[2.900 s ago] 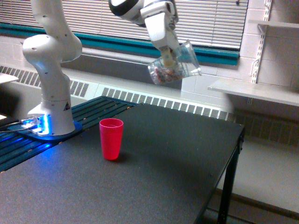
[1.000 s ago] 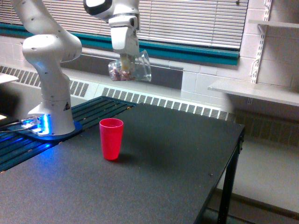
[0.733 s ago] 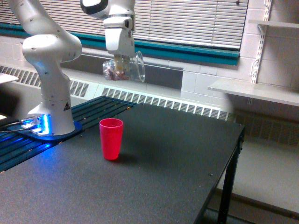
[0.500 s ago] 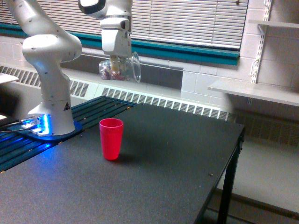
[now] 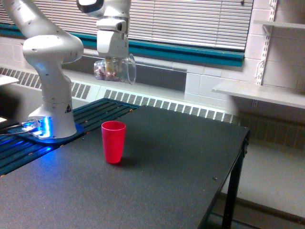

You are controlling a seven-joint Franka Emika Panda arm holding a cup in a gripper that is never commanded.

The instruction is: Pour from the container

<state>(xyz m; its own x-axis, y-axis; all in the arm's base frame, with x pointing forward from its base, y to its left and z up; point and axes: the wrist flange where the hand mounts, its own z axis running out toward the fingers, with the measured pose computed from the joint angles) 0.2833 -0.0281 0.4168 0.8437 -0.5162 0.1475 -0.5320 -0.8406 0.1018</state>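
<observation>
The container (image 5: 114,70) is a clear plastic cup lying almost on its side in the air, its mouth turned to the exterior view's right, with small pinkish-brown pieces gathered at its closed end. My gripper (image 5: 112,62) reaches down from above and is shut on the container. A red cup (image 5: 113,141) stands upright on the black table (image 5: 157,181), well below the container and directly under it. Nothing is falling from the container.
The arm's white base (image 5: 52,107) stands at the exterior view's left on a slatted platform with a blue light. A white shelf (image 5: 259,93) is on the wall at the right. The table's right edge drops to the floor.
The gripper has carried the container from the right toward the left, to a spot above the red cup. The container has tipped closer to horizontal. The red cup has not moved.
</observation>
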